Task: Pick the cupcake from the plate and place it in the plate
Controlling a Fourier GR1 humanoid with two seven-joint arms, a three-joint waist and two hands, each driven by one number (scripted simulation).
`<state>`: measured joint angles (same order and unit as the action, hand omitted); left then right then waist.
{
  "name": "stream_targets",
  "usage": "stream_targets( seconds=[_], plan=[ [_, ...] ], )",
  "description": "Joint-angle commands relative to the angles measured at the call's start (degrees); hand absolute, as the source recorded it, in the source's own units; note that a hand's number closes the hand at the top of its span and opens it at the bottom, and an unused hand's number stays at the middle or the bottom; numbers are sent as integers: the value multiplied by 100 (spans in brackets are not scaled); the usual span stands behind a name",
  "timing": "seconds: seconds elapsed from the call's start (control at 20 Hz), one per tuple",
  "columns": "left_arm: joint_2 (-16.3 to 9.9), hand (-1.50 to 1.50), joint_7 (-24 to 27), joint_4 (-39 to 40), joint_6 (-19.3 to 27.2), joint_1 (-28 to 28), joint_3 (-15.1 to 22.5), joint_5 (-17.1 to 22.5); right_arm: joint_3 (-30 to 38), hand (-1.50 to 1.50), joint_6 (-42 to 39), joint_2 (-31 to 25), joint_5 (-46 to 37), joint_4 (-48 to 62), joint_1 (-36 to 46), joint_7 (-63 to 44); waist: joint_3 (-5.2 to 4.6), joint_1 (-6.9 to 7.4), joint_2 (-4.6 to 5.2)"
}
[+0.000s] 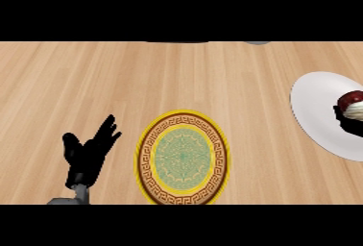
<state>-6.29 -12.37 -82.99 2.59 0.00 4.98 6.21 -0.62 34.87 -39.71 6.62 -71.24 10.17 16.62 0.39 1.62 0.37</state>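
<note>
Where the pale wood-grain surface (177,77) meets the view's right edge, a plain white plate (315,113) is cut off, and the cupcake (352,106), white with a dark red top, is seen on it. Dark fingers of the right hand (345,126) are glimpsed beside the cupcake; their state cannot be told. At centre lies a round, gold-rimmed patterned plate (150,158). Just left of it the left hand (86,156) rests, fingers spread, holding nothing. Bare wood is left between the plates.
</note>
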Motion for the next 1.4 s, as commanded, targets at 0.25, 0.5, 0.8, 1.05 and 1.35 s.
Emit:
stream_targets(
  seconds=[0.25, 0.5, 0.8, 1.05, 1.35],
  plan=[
    [206, 0, 34, 92, 60, 6, 237, -185, 336, 150, -970, -105, -150, 3421, 1598, 674, -20, 215, 89],
    [255, 0, 117, 212, -6, -57, 347, -247, -300, -150, -1932, -315, -755, 4354, 2092, 447, -16, 278, 108],
    [11, 0, -47, 103, -163, -141, 11, 19, 220, -150, -2601, -14, -381, 5148, 2481, 1813, 6, 236, 114],
    [70, 0, -49, 264, -85, -247, -53, 13, 948, -150, -2891, 251, 296, 5308, 2707, 2515, 4, 117, 102],
    [86, 0, 7, -5, -117, 92, 107, -73, 1454, -150, -3766, -361, 631, 6056, 2609, 2717, 2, 128, 86]
  ],
)
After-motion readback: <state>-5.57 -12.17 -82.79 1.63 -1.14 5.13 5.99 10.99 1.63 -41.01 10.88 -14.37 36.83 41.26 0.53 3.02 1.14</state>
